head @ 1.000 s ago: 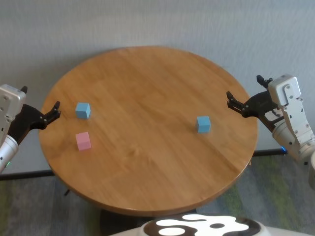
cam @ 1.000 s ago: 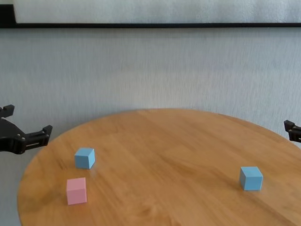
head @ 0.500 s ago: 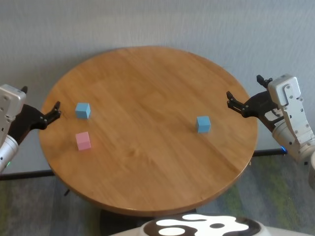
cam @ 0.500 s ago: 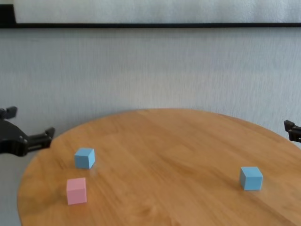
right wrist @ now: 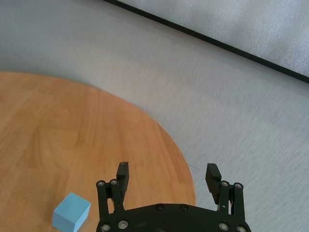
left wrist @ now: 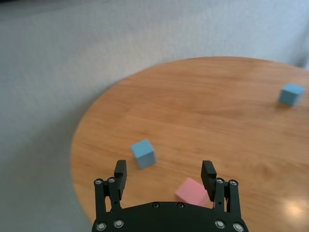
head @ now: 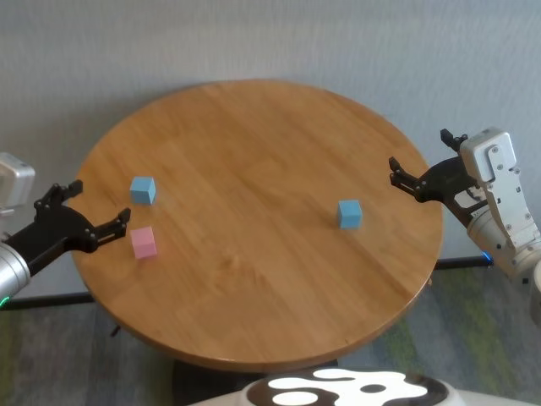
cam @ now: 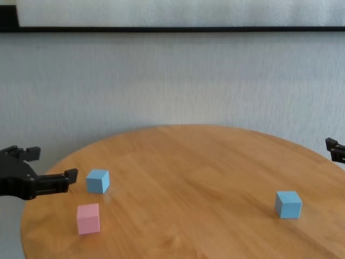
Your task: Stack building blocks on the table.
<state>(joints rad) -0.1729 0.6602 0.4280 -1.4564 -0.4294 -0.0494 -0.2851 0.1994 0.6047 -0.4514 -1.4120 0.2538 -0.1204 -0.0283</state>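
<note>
Head view | pink block (head: 143, 243), matte cube | left hand (head: 95, 213) released, empty

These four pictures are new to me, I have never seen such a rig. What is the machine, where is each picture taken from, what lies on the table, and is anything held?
It is a two-armed robot with a pincer on each arm. One picture looks down from its head, one forward from its chest, and one from each wrist. On the round honey-coloured wooden table lie three small cubes, all apart: a pink cube, a light blue cube beside it, and another light blue cube on the robot's right. The left pincer is open at the table's edge near the pink cube. The right pincer is open at the opposite edge. Nothing is held or stacked.
</note>
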